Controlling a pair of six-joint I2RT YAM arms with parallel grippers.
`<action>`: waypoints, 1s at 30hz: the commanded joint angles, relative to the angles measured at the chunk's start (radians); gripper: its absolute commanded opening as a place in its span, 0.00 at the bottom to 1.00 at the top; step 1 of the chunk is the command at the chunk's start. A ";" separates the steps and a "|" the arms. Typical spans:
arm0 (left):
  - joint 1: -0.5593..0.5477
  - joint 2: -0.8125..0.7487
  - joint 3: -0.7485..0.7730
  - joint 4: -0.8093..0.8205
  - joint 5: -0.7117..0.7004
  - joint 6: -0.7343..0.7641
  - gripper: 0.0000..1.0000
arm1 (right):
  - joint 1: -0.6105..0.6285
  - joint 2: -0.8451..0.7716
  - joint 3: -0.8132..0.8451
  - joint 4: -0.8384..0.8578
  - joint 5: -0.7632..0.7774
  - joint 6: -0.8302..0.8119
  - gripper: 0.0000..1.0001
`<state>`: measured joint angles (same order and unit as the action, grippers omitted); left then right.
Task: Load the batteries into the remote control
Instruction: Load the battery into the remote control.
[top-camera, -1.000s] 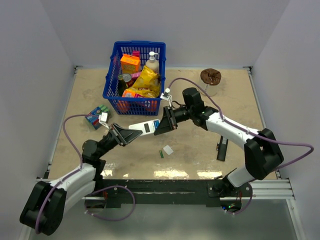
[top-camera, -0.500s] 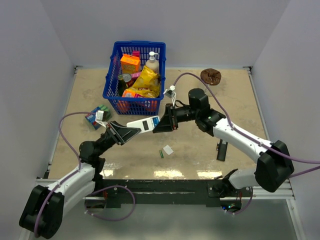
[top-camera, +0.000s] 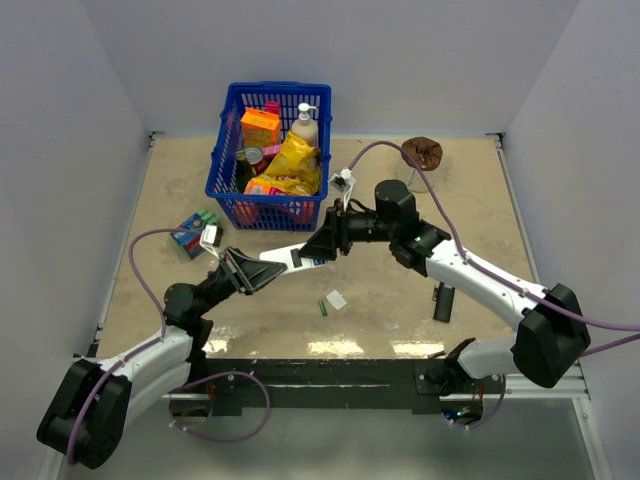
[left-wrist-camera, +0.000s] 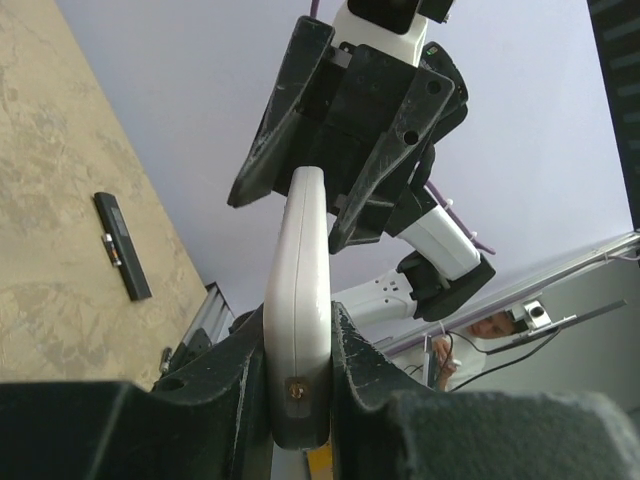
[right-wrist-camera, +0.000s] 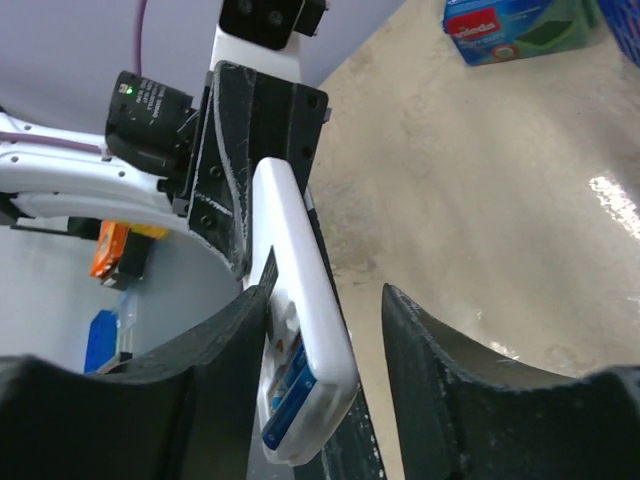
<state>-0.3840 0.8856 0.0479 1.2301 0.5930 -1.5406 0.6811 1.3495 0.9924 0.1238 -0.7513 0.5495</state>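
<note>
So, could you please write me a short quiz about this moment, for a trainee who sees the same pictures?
1. True or false: the left pincer is shut on the remote.
2. Fill in the gap: the black remote lies on the table on the ___ arm's side.
3. Choose one. The green battery lies: A, on the black remote; B, beside the white cover; C, in the left pincer.

Key: 1 true; 2 right; 3 B.
</note>
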 joint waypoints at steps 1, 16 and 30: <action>-0.015 -0.004 -0.020 0.451 0.041 -0.021 0.00 | -0.008 -0.012 0.018 -0.015 0.099 -0.060 0.55; -0.012 -0.074 -0.013 0.197 0.001 0.089 0.00 | -0.021 -0.110 0.089 -0.193 0.145 -0.108 0.70; -0.012 -0.080 0.003 0.174 0.001 0.102 0.00 | -0.026 -0.174 0.008 -0.179 0.034 -0.072 0.67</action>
<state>-0.3897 0.8253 0.0422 1.2560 0.5980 -1.4734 0.6552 1.1973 1.0172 -0.0742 -0.6609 0.4713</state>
